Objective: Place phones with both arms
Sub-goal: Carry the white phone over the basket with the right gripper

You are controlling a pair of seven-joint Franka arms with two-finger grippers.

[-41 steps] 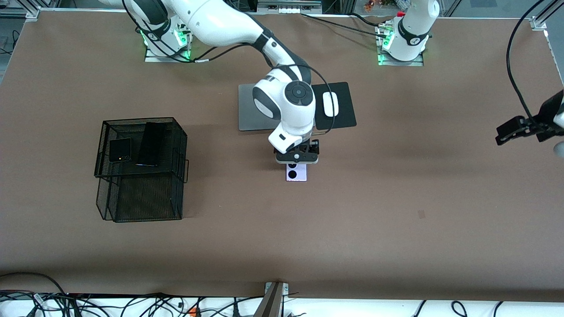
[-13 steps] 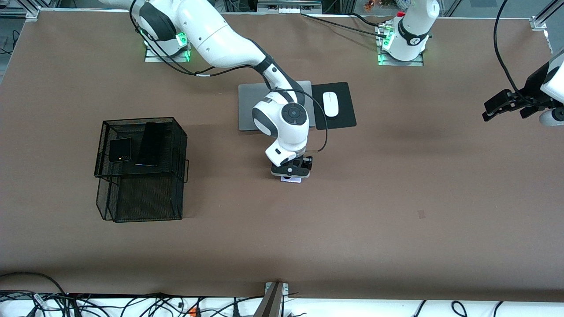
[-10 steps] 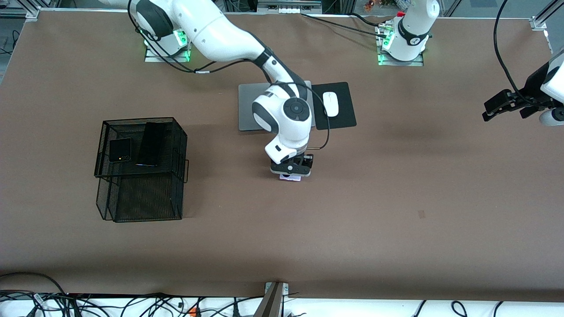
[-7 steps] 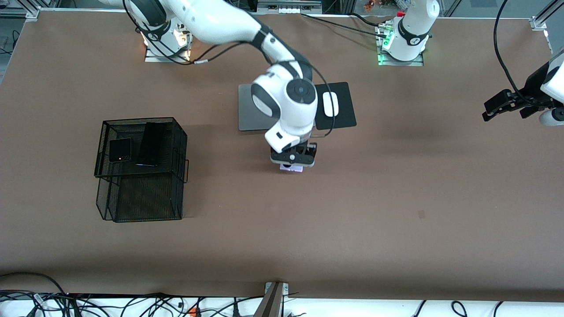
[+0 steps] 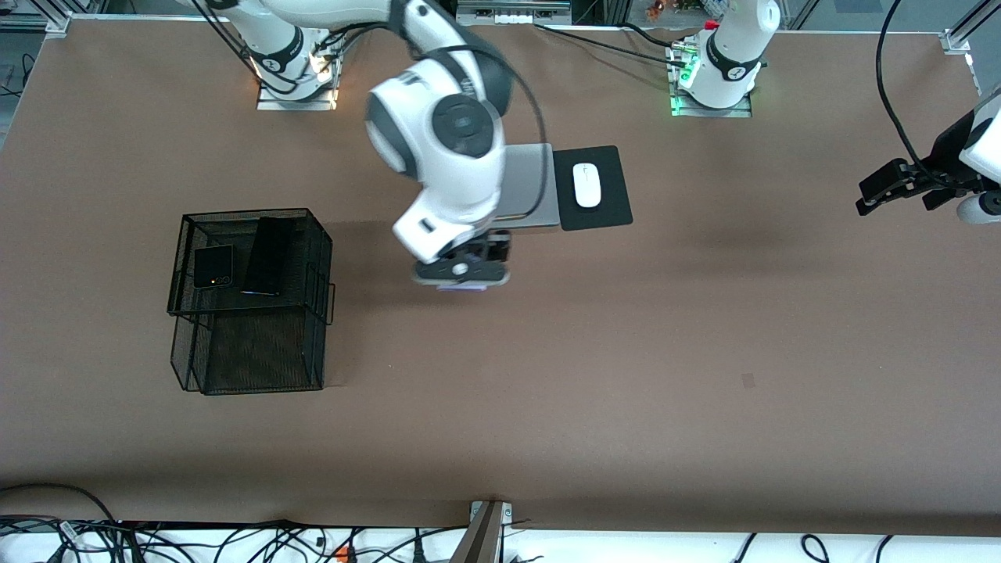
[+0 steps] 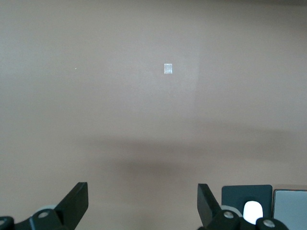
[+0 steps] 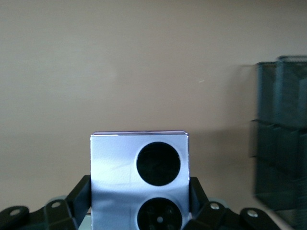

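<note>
Right gripper [image 5: 462, 275]: mine, raised over bare table [image 5: 626, 375] just nearer the front camera than the laptop [image 5: 525, 191]; my fingers [image 7: 80, 194] pinch the lilac-white phone [image 7: 140, 179] by its two side edges; the phone's face with two black lenses shows in the right wrist view, and only a thin lilac edge of it peeks out under the gripper in the front view.

Left gripper [image 5: 899, 184]: mine, waiting in the air at the left arm's end of the table, well apart from everything else; fingers [image 6: 74, 201] spread wide with nothing between them; below it, bare brown table and one small pale patch [image 6: 168, 68].

Wire basket [image 5: 250, 301]: black mesh, two tiers, toward the right arm's end of the table.

Flip phone [image 5: 213, 266]: small, squarish, black; lying in the basket's upper tier.

Slim phone [image 5: 270, 256]: long black slab; in the same upper tier, just beside the flip phone, its upper end propped against the basket's wall.

Laptop: grey, closed, flat on the table, partly hidden by my right arm.

Mouse [image 5: 586, 184]: white; lying on a black mat [image 5: 610, 207] that touches the laptop's edge.
</note>
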